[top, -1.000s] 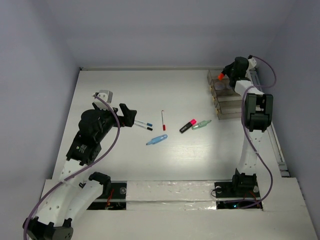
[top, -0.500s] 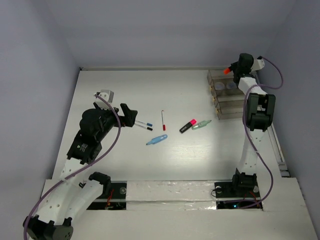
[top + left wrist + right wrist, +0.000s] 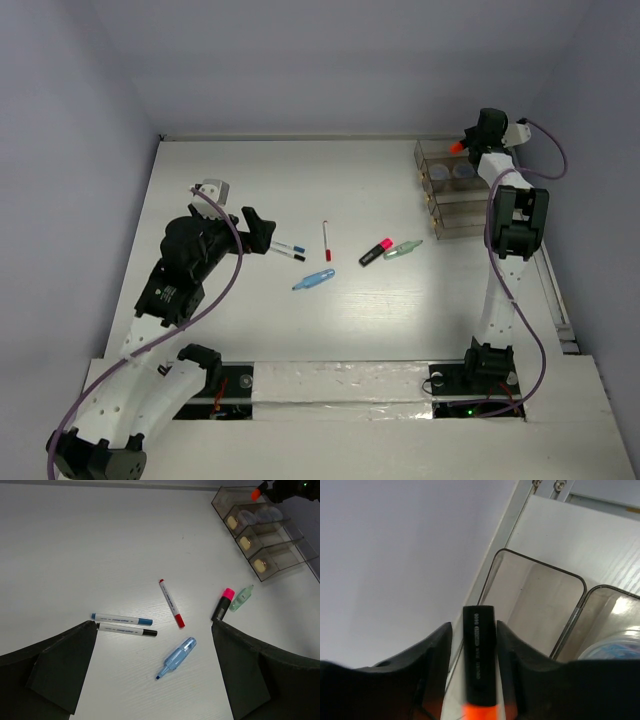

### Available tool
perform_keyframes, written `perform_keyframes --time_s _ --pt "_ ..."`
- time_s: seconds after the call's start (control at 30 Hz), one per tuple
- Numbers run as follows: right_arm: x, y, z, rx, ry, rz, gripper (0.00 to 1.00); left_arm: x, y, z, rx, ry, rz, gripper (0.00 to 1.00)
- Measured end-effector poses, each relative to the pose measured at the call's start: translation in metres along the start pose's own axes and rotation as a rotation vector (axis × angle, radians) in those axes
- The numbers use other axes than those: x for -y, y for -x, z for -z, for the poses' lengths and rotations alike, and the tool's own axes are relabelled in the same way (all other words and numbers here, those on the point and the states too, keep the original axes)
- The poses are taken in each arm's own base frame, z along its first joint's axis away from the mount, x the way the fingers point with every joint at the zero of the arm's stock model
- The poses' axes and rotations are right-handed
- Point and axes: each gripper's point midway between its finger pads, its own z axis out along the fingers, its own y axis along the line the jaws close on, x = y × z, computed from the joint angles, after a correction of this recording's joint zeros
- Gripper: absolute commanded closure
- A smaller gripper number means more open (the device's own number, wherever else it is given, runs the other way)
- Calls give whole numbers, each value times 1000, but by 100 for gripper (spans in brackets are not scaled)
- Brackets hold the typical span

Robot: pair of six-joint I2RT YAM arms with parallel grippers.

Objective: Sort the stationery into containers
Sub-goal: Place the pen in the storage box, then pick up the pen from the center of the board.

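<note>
My right gripper [image 3: 470, 138] is partly open around the orange-black highlighter [image 3: 480, 655], held above the back end of the clear stepped organiser [image 3: 455, 213]; its orange end [image 3: 456, 147] points left. Two grey-lilac pots [image 3: 451, 171] sit in the organiser's second compartment from the back. On the table lie a blue-capped pen [image 3: 121, 618], a black-capped pen [image 3: 126, 629], a red-capped pen [image 3: 171, 603], a light blue highlighter [image 3: 177, 656], a pink-black highlighter [image 3: 223, 603] and a pale green one [image 3: 241, 598]. My left gripper [image 3: 262, 232] hangs open above the table, just left of the two pens.
The organiser [image 3: 280, 555] stands at the back right, close to the right wall and the table's rail. In the right wrist view its empty back compartment [image 3: 540, 605] lies below the held highlighter, beside the table's back edge.
My right gripper has shifted slightly right over the organiser's back compartment with the orange-black highlighter. The left arm has stayed still.
</note>
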Motion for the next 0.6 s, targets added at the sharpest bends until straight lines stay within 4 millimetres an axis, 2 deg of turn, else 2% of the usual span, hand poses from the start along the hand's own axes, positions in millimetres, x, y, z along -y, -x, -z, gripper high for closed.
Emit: perform_keyframes --time_s 0.07,0.17,0.37,0.43,0.57,0.6 --pt "1 0 0 0 -3 -1 40 0 0 0 0 0 0 1" --pt "1 0 0 0 -3 3 30 0 0 0 0 0 0 1" --pt "8 -8 3 -24 9 22 31 1 2 2 10 -3 -1 1" --pt "6 -9 12 -44 30 40 39 2 4 4 19 -6 -2 1" --pt "-1 -9 54 -109 101 113 76 4 9 9 42 -12 -5 1" --pt "-7 -7 70 -120 135 136 80 5 11 11 49 -15 -5 1"
